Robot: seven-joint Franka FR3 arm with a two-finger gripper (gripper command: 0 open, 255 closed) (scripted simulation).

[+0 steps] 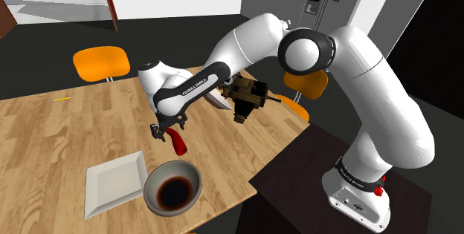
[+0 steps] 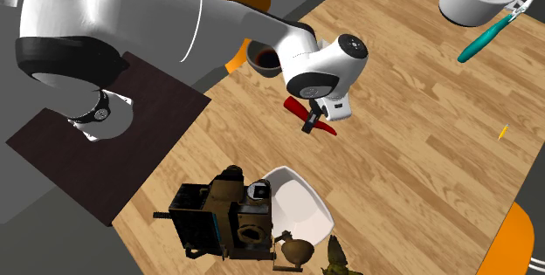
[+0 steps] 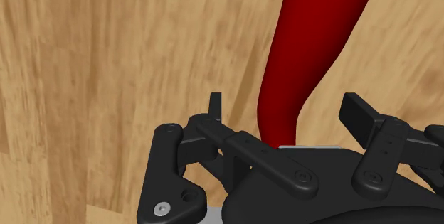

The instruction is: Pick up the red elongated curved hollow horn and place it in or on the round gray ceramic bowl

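A: Grained pale wood on the table (image 1: 44, 128), smooth. And the horn (image 3: 313, 38)?
B: Smooth red, faint sheen. Glossy finish on the bowl (image 1: 154, 179), dark inside; plain matt white on the plate (image 1: 111, 184).
A: And the gripper (image 3: 284, 109)?
B: Matt black, plastic-looking.

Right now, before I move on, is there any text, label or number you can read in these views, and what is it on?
Nothing can be read.
Forearm, white lettering: too small to read.
Lower ring, white lettering: too small to read.
Fridge panel: blurred, nothing legible.
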